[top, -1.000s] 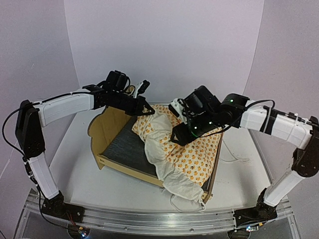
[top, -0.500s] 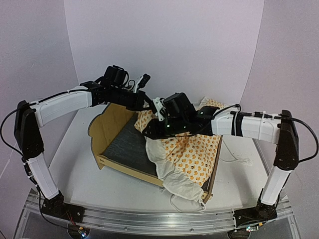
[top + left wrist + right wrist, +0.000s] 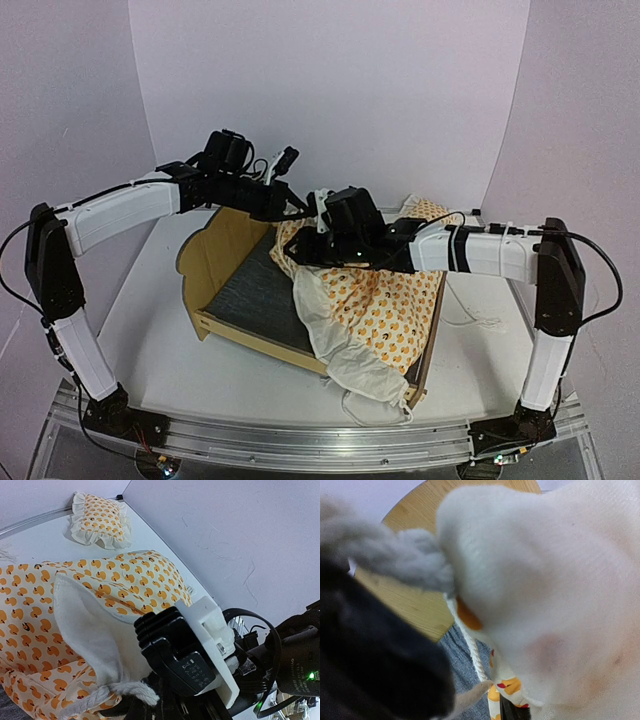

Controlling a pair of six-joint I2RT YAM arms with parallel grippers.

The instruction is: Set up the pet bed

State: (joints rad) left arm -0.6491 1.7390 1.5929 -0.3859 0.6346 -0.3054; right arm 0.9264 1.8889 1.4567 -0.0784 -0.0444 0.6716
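Observation:
The pet bed (image 3: 205,262) stands mid-table, a plywood frame with a scalloped headboard at the left and a dark grey base (image 3: 250,292). Orange-print bedding (image 3: 385,300) covers its right half and hangs over the front. My left gripper (image 3: 297,213) is shut on the bedding's upper left corner; in the left wrist view the white underside (image 3: 85,625) and a cord (image 3: 135,690) run into it. My right gripper (image 3: 303,250) is pressed into the same edge just below. Fabric (image 3: 545,605) fills the right wrist view and hides the jaws; the headboard (image 3: 415,600) and grey base (image 3: 465,680) show behind.
A small matching pillow (image 3: 424,208) lies on the table behind the right arm, also the pillow (image 3: 100,525) in the left wrist view. The right arm's black and white wrist block (image 3: 190,655) crowds the left gripper. A loose white cord (image 3: 375,410) trails off the bed's front corner.
My right arm has swung left across the bedding, from its middle to the corner by the left gripper. The left arm has barely moved and keeps its hold.

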